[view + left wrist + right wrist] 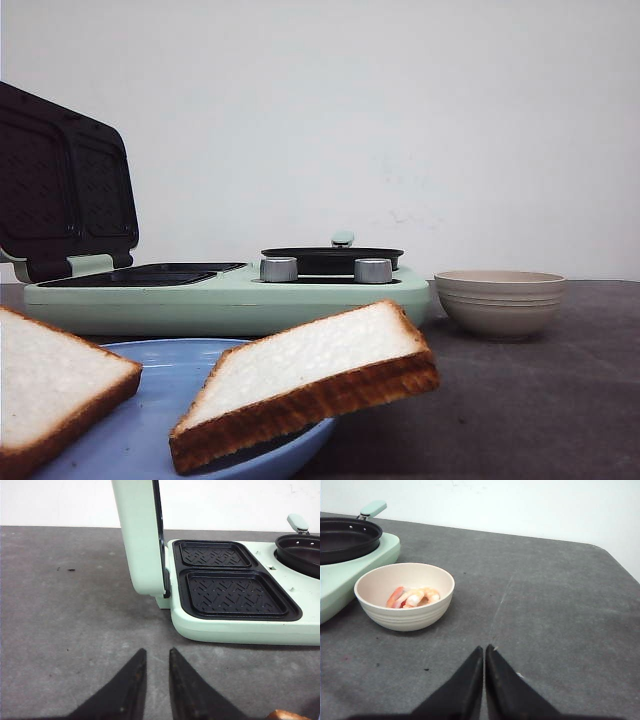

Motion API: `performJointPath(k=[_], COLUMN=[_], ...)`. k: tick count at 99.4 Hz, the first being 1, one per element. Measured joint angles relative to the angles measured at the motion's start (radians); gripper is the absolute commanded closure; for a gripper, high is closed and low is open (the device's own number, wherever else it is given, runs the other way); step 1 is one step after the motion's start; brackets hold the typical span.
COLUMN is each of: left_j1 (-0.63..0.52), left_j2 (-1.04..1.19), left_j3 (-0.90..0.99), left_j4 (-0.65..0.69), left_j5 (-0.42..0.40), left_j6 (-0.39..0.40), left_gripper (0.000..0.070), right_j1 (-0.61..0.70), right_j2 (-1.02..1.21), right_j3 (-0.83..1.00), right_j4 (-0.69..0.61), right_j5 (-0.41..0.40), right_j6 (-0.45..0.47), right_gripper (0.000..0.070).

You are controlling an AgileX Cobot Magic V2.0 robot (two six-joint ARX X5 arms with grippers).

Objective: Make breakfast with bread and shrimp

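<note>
Cooker (230, 295) far-left, lid up, plates bare. Bread (305, 385) two slices on blue plate (165, 400) near front, leaning on rim, long axis left-right. Shrimp (412, 597) in bowl (405, 597), seen only by right wrist. Left gripper (156, 667) slightly parted, empty; right gripper (484, 662) closed, empty, bowl ahead-left.

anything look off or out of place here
One thing: the right bread slice sits tilted on the blue plate, its corner hanging past the rim over the table. The other slice lies flatter. The shrimp are all inside the bowl; nothing is spilled.
</note>
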Motion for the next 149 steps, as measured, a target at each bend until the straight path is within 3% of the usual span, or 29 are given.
performJointPath(k=[131,149], left_j1=[0.000,0.000], left_j2=[0.000,0.000], left_j3=[0.000,0.000], left_j4=[0.000,0.000], left_j5=[0.000,0.000], left_j6=[-0.029,-0.034], left_gripper=[0.0700,0.0700], right_j1=[0.000,0.000], right_j2=[0.000,0.000], right_j3=[0.000,0.000], right_j4=[0.000,0.000], right_j5=[0.000,0.000], right_j6=[0.004,0.052], right_gripper=[0.0700,0.0700])
